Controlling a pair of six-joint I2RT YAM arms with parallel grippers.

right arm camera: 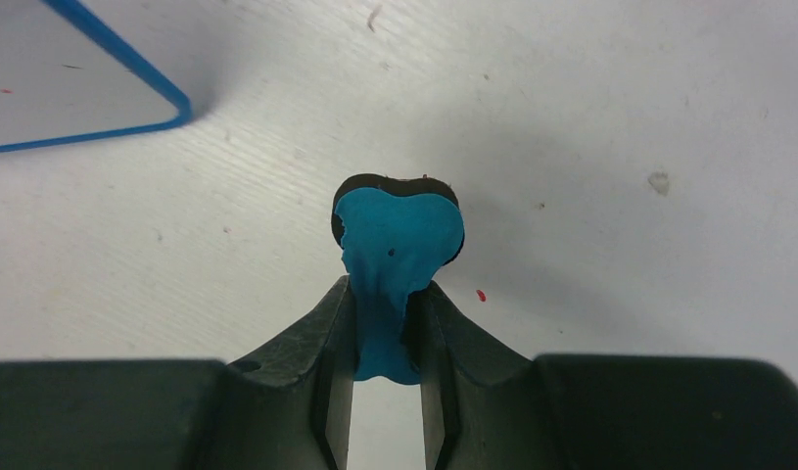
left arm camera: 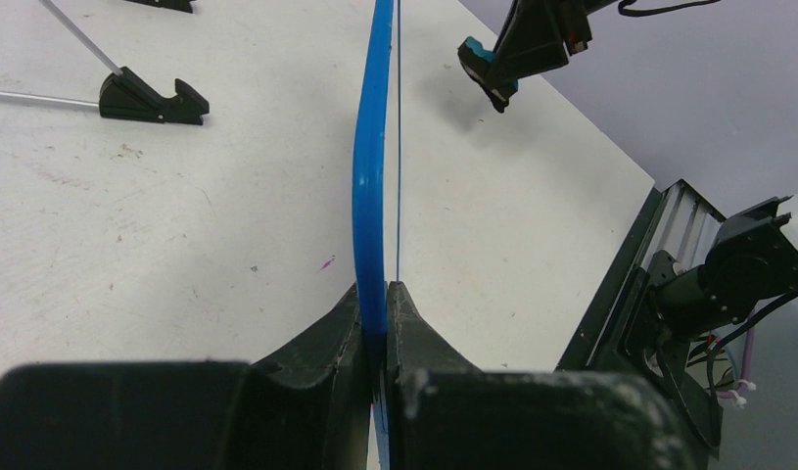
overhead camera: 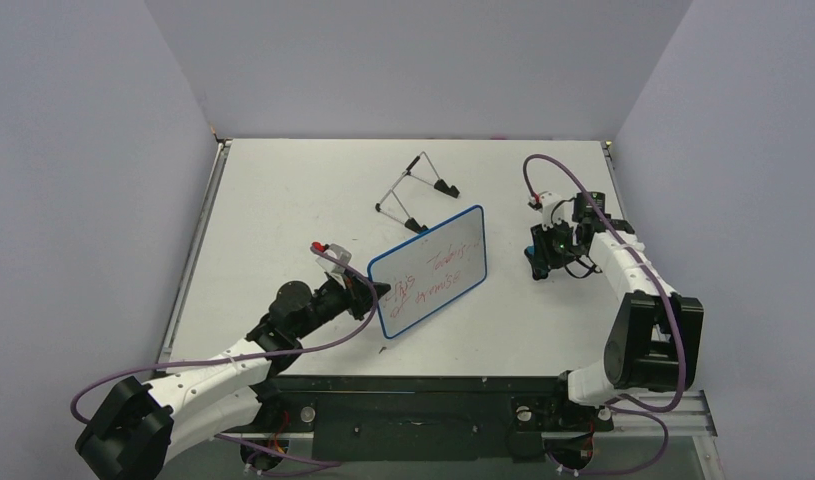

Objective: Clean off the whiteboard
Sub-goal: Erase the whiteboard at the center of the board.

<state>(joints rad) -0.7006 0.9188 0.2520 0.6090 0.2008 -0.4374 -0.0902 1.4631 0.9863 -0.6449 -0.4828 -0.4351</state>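
A blue-framed whiteboard (overhead camera: 430, 270) with red writing stands tilted near the table's middle. My left gripper (overhead camera: 375, 294) is shut on its lower left edge; in the left wrist view the blue frame (left arm camera: 371, 166) runs edge-on between the fingers (left arm camera: 321, 338). My right gripper (overhead camera: 537, 262) is shut on a blue eraser (right arm camera: 395, 245), pad end pointing down at the table, to the right of the board and apart from it. The board's corner (right arm camera: 130, 88) shows at the upper left of the right wrist view.
A folding wire stand (overhead camera: 415, 195) with black feet lies behind the board; one foot (left arm camera: 150, 98) shows in the left wrist view. The table's right edge runs close to the right arm. Grey walls enclose the table.
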